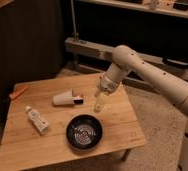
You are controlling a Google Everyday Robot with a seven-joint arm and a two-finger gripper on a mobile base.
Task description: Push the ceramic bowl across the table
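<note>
**Empty gripper poised behind the bowl, push not yet begun**

The ceramic bowl [84, 132] is seen upright on the table [118, 131], close to the near edge and a little right of the middle, with open planks to its left and behind it. The gripper [100, 103] is held beyond the bowl's far rim, apart from it, with its pale fingers pointed down at the boards. The jaws are judged to be spread and nothing is carried between them. Whether the fingertips touch the wood cannot be told.

This downward pose is judged to suit a push: the fingers can be lowered beside the rim and used as a blunt bumper, so no grasp is needed. The arm [152, 75] is reached in from the right, which leaves the bowl uncovered.

A tipped-over white cup [63, 98] is found just left of the gripper, and a small bottle [37, 120] is laid flat well left of the bowl. An orange object [18, 92] is seen at the table's far left corner. A push towards the left is judged likely to meet the bottle.
</note>
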